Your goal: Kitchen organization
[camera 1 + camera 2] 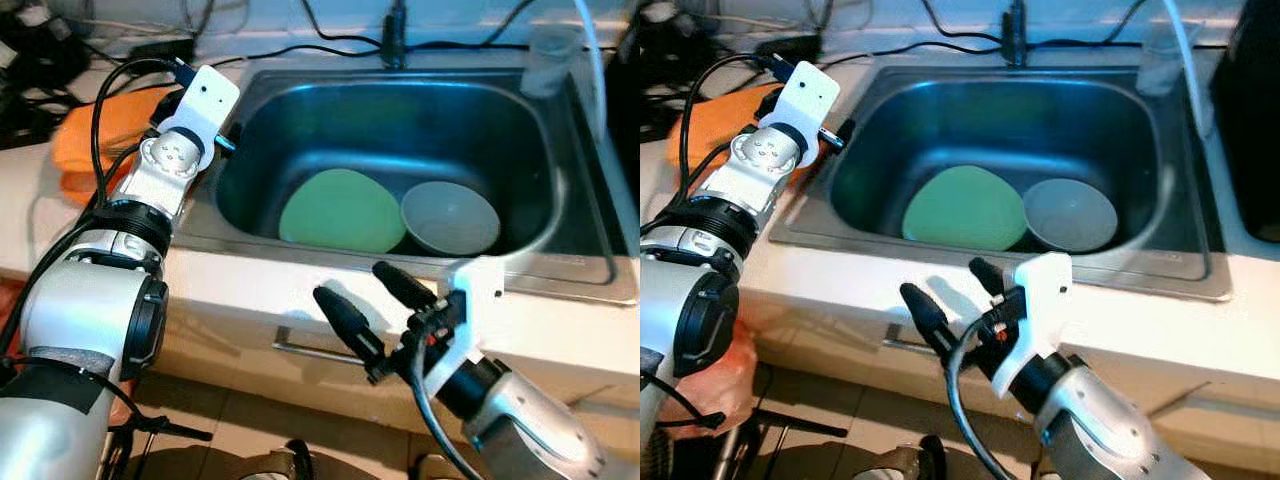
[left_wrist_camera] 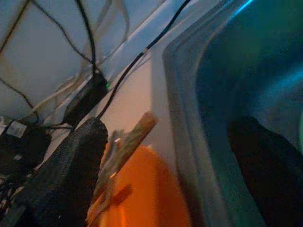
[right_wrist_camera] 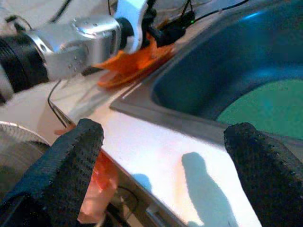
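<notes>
A steel sink [image 1: 560,200] was set into the pale desk [image 1: 250,275], and in its basin lay a green plate [image 1: 342,210] with a grey bowl [image 1: 450,217] touching its edge on the robot's right. An orange plastic tray [image 1: 100,135] lay on the desk just beside the sink's left rim, near a tangle of black cables [image 1: 130,45].

The left gripper [image 2: 156,156] hung over that left rim, one finger above the orange tray and the other over the basin, fingers apart and holding nothing. The right gripper [image 1: 365,295] hovered in front of the sink's near edge, over the desk front, its two black fingers spread wide and empty.

The step in hand looked like a reach for the dishes. To do it well, the right gripper would need to rise over the near rim before dropping in (the basin wall is steep), then take the bowl by its raised lip rather than the flat plate, which offers little to pinch.
</notes>
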